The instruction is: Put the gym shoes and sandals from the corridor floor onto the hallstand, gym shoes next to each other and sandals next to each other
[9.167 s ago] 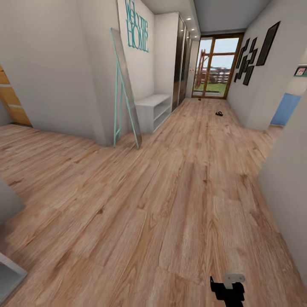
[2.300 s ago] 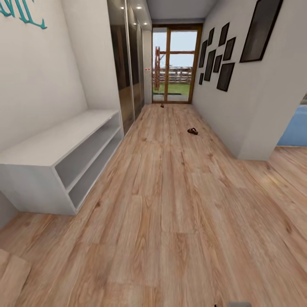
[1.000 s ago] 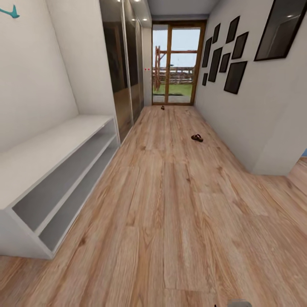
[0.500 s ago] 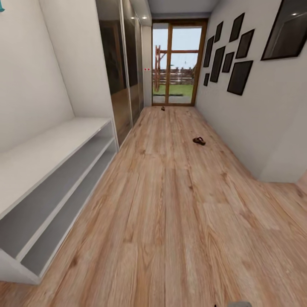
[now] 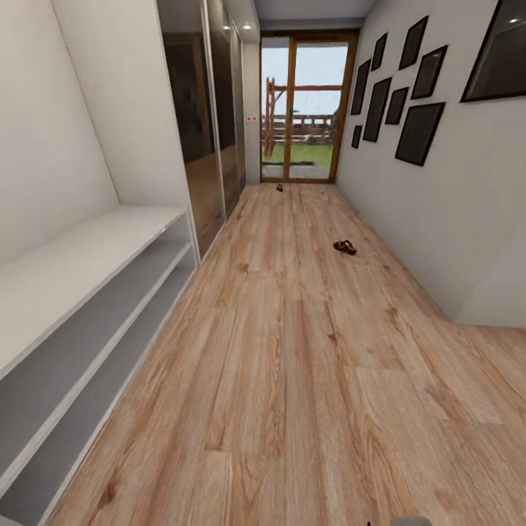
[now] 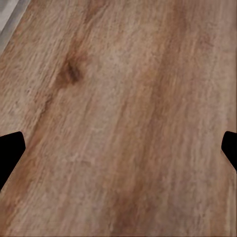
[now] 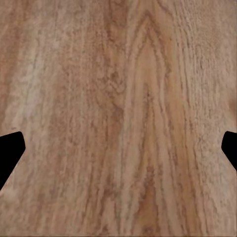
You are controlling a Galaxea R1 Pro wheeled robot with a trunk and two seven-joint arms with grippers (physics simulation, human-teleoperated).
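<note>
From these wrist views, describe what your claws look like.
Little of them shows. In each wrist view, the left claw and the right claw appear as two flat black, angular fingertips at opposite picture edges, unmarked and without cables, over wood-grain floor.

Head view down the corridor toward the glass door (image 5: 303,109) at 12 o'clock, both wrist views close above the shared corridor floor (image 5: 292,351).

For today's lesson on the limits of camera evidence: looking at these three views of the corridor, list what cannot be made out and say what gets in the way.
- Small dark item by the glass door, head view: too small to identify.
- Sandal on the corridor floor, head view: too distant to show its straps.
- White shoe rack, head view: near end cut off by the picture's edge.
- Left gripper and right gripper, wrist views: fingertips barely enter at the edges, wide apart over bare floor.
</note>
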